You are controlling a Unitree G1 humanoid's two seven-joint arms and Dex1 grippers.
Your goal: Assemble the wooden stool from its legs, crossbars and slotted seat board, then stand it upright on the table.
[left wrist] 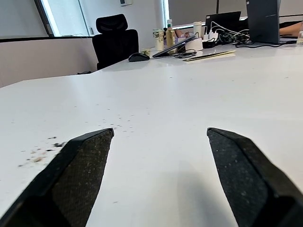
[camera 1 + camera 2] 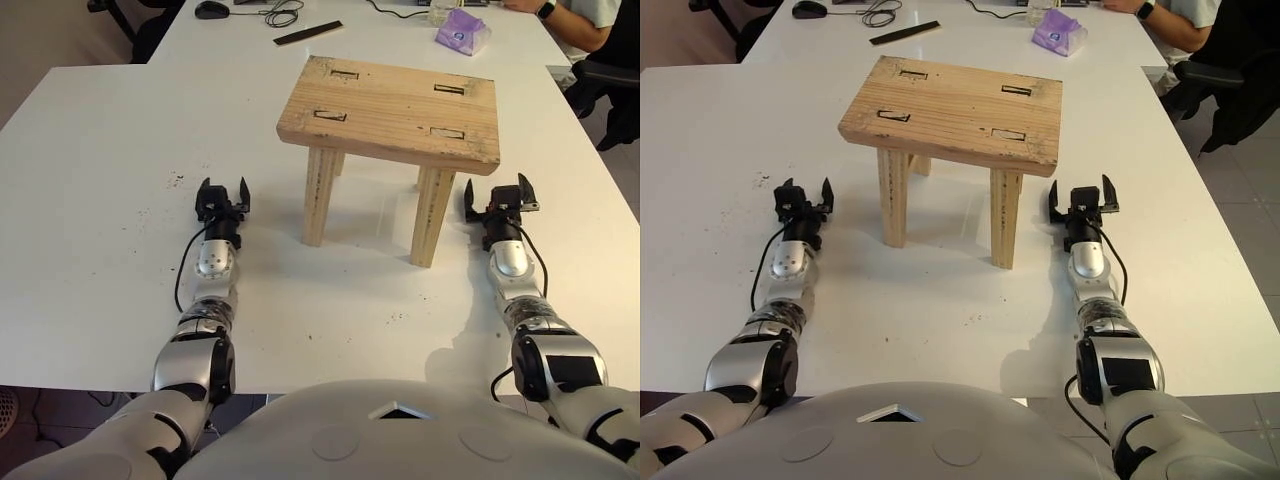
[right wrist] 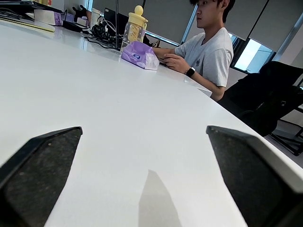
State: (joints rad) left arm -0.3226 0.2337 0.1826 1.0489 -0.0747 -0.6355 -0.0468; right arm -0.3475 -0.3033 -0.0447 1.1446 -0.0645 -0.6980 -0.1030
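Left eye view: the stool (image 2: 385,145) stands upright on the white tabletop (image 2: 100,220), near the middle of its far half. The seat board (image 2: 395,100) lies level on top, with four slots (image 2: 330,115) showing in its upper face, one near each corner. The two front legs (image 2: 319,195) rest with their ends on the tabletop. The rear legs are largely hidden behind them and under the board. Whether crossbars are fitted cannot be told from these angles.

The left gripper (image 2: 224,185) lies low over the tabletop to the left of the stool, near the front left leg but clear of it. Its fingers (image 1: 83,175) are partly open, with bare tabletop between them and nothing held. The right gripper (image 2: 496,184) lies to the right of the stool, just beside the front right leg and apart from it. Its fingers (image 3: 40,165) are spread wide and grasp nothing. Both grippers point away from the robot, and the stool stands between them.

Dark specks (image 2: 178,181) are scattered on the tabletop just beyond the left gripper. On the adjoining table behind lie a purple tissue pack (image 2: 462,32), a dark strip (image 2: 308,33) and a mouse (image 2: 211,10), all well apart from the stool.
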